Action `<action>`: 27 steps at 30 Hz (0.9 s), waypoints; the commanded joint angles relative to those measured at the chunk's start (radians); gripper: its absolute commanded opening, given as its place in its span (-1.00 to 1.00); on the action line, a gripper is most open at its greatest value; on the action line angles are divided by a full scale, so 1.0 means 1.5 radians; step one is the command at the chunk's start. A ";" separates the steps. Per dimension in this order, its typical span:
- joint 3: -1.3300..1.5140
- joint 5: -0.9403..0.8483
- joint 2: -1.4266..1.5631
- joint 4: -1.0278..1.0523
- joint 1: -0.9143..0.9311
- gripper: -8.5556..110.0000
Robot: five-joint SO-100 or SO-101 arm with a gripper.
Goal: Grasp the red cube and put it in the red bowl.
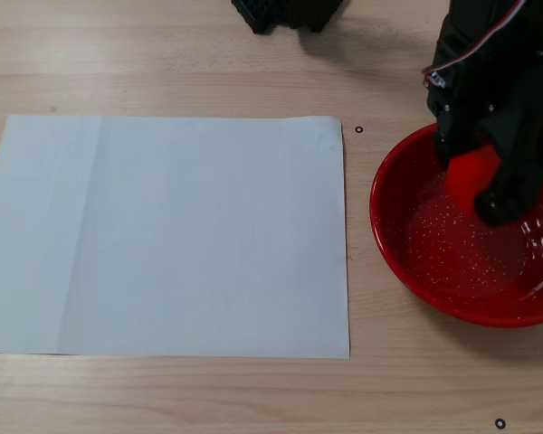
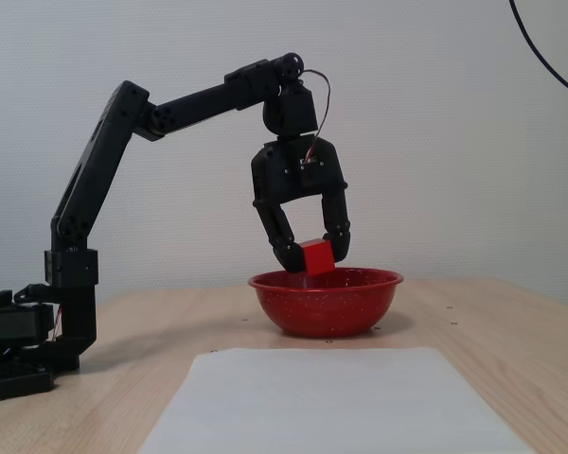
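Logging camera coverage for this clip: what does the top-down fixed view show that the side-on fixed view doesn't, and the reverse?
Only the top-down view shows the whole white paper sheet outline and the red bowl interior. Only the side view shows the full arm and base, and that the red cube hangs above the bowl's rim. Both show the gripper shut on the cube over the bowl.

Bright, even indoor light, soft shadows, glare on the red bowl (image 1: 407, 253), both views sharp.
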 commanded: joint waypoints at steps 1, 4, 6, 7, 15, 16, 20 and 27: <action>-0.073 0.011 0.042 0.004 -0.004 -0.22; -0.106 0.015 0.045 0.015 -0.004 -0.23; -0.124 0.016 0.049 0.022 -0.005 -0.30; -0.130 0.016 0.052 0.026 -0.006 -0.32; -0.133 0.015 0.106 0.039 -0.025 -0.64; -0.127 0.015 0.117 0.039 -0.029 -0.70; -0.090 0.012 0.160 0.039 -0.042 -0.85; 0.010 0.024 0.244 0.003 -0.067 -0.85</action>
